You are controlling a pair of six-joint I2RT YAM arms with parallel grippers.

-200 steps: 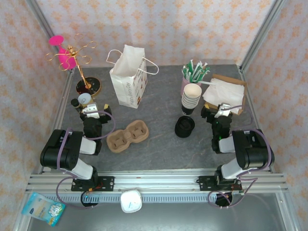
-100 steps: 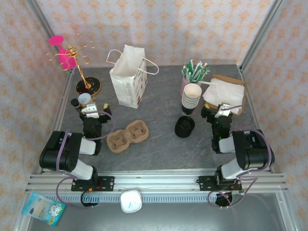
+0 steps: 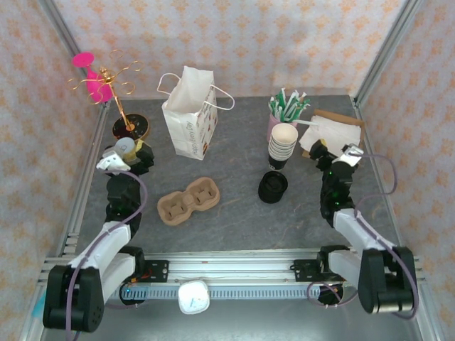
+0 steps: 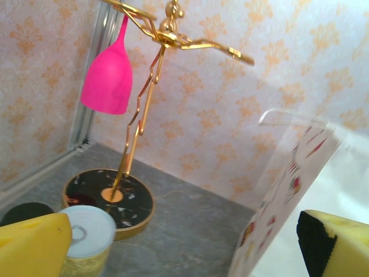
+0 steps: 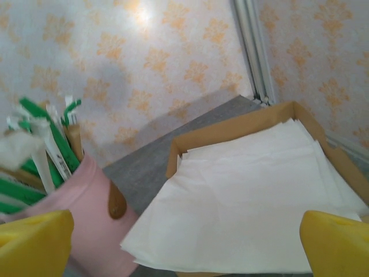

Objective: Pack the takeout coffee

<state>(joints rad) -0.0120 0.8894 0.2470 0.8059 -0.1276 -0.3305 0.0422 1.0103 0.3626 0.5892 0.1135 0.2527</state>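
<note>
Though open, left gripper (image 4: 184, 242) beside can (image 4: 86, 236)

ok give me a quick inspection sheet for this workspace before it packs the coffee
surface: grey table, nothing spilled
job's things: paper coffee cups stacked right of centre; cup carrier centre, both holes empty; paper bag upright at the back
clutter: lid pile, stirrer cup, napkin tray on the right; gold stand with pink glass
end effectors: left end effector open, empty; right end effector open, empty, facing the napkin tray
cables: purple cables loop loose beside both arms
surroundings: patterned walls, metal frame posts
</note>
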